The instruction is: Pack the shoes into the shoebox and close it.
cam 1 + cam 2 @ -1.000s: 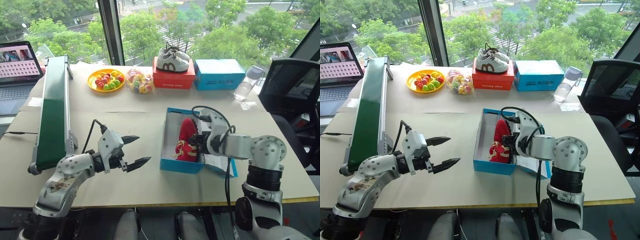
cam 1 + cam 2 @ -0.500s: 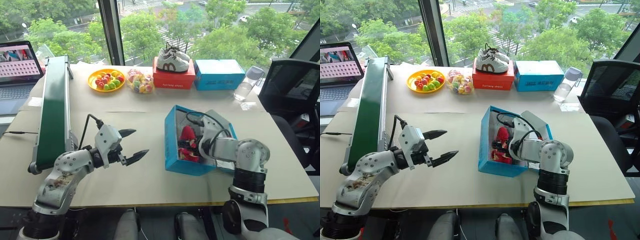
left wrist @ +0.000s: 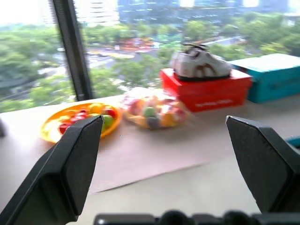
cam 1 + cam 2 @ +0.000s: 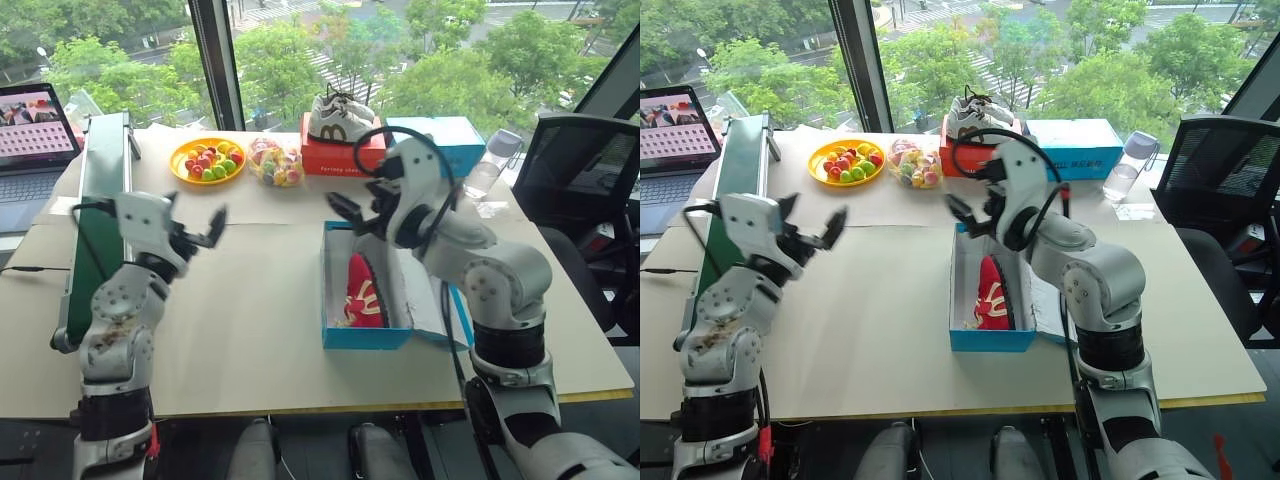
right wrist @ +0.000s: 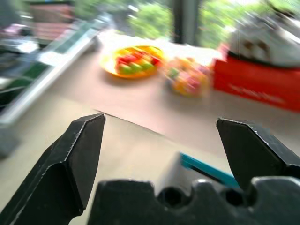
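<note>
Both our end effectors, left [image 4: 195, 228] and right [image 4: 352, 222], are wide and empty; below the right one, a red shoe lies in the open shoebox [image 4: 352, 334].

Both arms: silver-grey metal shells, rounded joint housings, black rings at the joints. Right arm [image 4: 500, 290] is bulky, with a large disc-shaped cap at the elbow and a black band below it. Black cable loops over the right wrist [image 4: 415, 190] and runs down along the forearm. Left arm [image 4: 725, 320] has brownish scuffing or rust-like marks on the forearm shell, hard to tell which. Thin black cable near its wrist block [image 4: 745, 220], which is light grey and boxy. Each gripper has two black, wedge-shaped fingers [image 3: 75, 164] tapering to a point; the right gripper's base [image 5: 187, 201] shows a scalloped black edge with small holes, probably screw seats.
</note>
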Controlling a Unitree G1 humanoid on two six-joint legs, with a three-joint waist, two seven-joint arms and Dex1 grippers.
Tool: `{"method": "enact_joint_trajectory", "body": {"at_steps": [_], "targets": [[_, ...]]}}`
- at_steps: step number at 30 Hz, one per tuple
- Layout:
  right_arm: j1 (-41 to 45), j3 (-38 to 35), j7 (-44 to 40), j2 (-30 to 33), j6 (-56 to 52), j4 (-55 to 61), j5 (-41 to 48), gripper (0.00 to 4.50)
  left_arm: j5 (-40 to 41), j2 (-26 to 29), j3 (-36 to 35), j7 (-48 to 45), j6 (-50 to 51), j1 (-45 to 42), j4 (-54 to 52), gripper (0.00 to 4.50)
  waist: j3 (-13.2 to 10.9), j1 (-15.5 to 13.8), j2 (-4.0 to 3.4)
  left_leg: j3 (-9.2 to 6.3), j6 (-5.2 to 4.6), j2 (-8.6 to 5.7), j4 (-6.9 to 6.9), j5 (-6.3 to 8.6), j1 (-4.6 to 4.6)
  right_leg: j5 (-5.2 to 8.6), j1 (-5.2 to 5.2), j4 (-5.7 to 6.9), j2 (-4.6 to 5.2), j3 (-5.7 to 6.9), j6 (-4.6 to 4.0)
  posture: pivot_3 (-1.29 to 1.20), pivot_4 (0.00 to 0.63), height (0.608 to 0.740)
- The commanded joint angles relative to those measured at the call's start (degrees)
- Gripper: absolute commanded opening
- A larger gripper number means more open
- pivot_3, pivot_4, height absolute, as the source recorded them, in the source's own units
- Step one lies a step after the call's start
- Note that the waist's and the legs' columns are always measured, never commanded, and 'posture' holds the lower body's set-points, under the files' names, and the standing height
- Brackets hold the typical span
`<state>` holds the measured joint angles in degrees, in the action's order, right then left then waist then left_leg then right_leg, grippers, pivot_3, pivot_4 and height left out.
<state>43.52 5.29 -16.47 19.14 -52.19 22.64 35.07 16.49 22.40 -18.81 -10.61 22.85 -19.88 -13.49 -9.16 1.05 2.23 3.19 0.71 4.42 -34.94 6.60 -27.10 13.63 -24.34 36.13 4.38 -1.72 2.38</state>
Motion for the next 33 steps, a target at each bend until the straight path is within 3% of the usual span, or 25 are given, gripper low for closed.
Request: {"method": "enact_joint_trajectory", "body": {"at_steps": [1,8,16,33], "targets": [[-5.0,4.2,-17.5,4.5,8.6,5.3,1.9,4.47,-2.0,-1.3,-5.7,9.8,5.1,0.0,1.2,4.50,0.0,-0.2,0.08,0.00,-0.01,0.01,-0.02,0.01,0.03,0.00,0.07,-0.04,0.00,0.01,0.01,0.00,0.150,0.740],[-11.6,15.0,-28.1,9.5,26.2,-4.7,-13.7,4.47,-1.3,-2.2,-9.5,14.4,13.8,3.4,4.1,4.50,0.1,-0.3,0.14,0.03,0.24,0.02,-0.19,0.15,0.15,-0.19,0.12,-0.01,0.04,0.06,-0.10,0.00,0.150,0.740],[-14.3,17.3,-28.7,6.2,35.7,-10.5,-22.0,4.47,-2.7,-0.8,-10.4,16.1,18.0,5.6,4.9,4.50,0.1,-0.4,0.16,0.04,0.49,0.03,-0.12,0.25,0.24,-0.24,0.10,0.01,0.01,0.06,-0.15,0.00,0.150,0.740],[-13.7,15.0,-23.1,-1.1,34.0,-12.1,-26.3,4.47,-4.9,1.9,-9.6,15.5,18.4,5.8,6.0,4.50,0.1,-0.3,0.18,0.05,0.57,0.03,-0.01,0.26,0.26,-0.23,0.08,0.03,0.02,0.06,-0.18,0.00,0.150,0.740]]}}
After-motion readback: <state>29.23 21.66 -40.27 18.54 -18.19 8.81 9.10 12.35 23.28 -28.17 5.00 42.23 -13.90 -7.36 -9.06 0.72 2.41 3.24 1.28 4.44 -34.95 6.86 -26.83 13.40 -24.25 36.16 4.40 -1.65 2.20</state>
